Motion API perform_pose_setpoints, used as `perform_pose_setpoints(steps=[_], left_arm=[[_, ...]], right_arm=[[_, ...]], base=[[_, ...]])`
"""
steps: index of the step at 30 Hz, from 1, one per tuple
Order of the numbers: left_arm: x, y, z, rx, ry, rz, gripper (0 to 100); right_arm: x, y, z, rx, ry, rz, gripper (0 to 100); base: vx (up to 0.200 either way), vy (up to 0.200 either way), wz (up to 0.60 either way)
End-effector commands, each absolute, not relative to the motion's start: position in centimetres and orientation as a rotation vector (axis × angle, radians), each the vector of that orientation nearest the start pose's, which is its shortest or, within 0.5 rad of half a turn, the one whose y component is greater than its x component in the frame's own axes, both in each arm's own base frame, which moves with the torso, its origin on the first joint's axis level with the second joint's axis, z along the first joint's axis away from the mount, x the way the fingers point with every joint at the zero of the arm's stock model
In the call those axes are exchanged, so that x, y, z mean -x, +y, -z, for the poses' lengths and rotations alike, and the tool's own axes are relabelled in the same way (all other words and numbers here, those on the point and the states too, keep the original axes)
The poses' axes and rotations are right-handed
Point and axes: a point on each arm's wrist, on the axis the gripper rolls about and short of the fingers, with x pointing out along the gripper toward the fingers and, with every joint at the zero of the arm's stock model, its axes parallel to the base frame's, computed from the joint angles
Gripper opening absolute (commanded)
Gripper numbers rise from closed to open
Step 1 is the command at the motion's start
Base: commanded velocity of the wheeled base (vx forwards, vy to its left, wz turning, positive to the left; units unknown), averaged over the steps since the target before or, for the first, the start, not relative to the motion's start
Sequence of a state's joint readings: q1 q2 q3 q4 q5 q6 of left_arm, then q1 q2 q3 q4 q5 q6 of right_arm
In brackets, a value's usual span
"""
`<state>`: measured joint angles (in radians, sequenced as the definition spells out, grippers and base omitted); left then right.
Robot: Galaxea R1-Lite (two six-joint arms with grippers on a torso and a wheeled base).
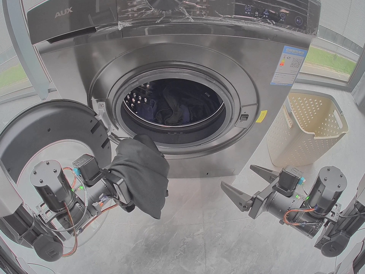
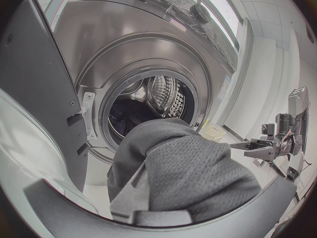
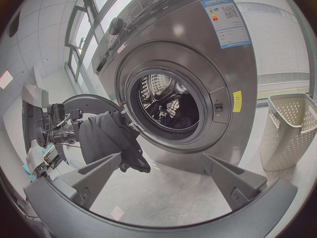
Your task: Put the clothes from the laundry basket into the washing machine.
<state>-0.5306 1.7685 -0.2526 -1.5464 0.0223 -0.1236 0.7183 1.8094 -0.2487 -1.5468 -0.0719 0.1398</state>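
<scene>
A dark grey garment (image 1: 142, 176) is held in the left gripper (image 1: 122, 194). The fingers are closed on the cloth and largely covered by it. The garment is draped over the front of the gripper and hangs down past it. Its upper end is raised toward the lower rim of the drum opening (image 1: 175, 101) of the washing machine (image 1: 213, 50). In the left wrist view the perforated fabric is bunched directly ahead of the gripper, and one finger (image 2: 132, 189) can be seen beneath its edge. The opening lies just beyond and above the held garment. It cannot be told whether the cloth touches the rim.

Inside the drum, farther ahead of the left gripper, a heap of dark clothes (image 1: 173, 107) is seen. The round door (image 1: 45, 130) stands swung open just beside the left gripper, on its outer side.

The right gripper (image 1: 238, 177) is held low above the floor with its fingers spread wide and nothing between them. It is pointed toward the machine's lower front and is well apart from the held garment, which is seen off to its left. The cream laundry basket (image 1: 289, 141) stands on the floor beyond the right gripper and slightly to its outer side, close against the machine's right side.
</scene>
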Motion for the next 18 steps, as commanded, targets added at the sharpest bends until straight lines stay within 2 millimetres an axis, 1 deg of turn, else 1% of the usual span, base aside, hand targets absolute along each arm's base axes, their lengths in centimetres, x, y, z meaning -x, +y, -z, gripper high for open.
perform_pose_setpoints(steps=[1,5,11,18], left_arm=[[-21.27,-12.51,-12.58,0.129,0.006,0.512,0],[-21.31,-12.53,-12.57,0.118,0.004,0.51,0],[-21.34,-12.55,-12.66,0.121,0.0,0.51,0],[-21.3,-12.53,-12.48,0.116,0.008,0.51,0]], right_arm=[[-18.99,16.48,-11.52,-0.13,0.062,-0.647,100],[-19.05,16.52,-11.36,-0.127,0.067,-0.646,100],[-19.03,16.51,-11.4,-0.126,0.065,-0.646,100],[-19.02,16.55,-11.36,-0.126,0.067,-0.648,100]], base=[[0.0,0.0,0.0],[0.0,0.0,0.0],[0.0,-0.2,0.0],[0.0,0.0,0.0]])
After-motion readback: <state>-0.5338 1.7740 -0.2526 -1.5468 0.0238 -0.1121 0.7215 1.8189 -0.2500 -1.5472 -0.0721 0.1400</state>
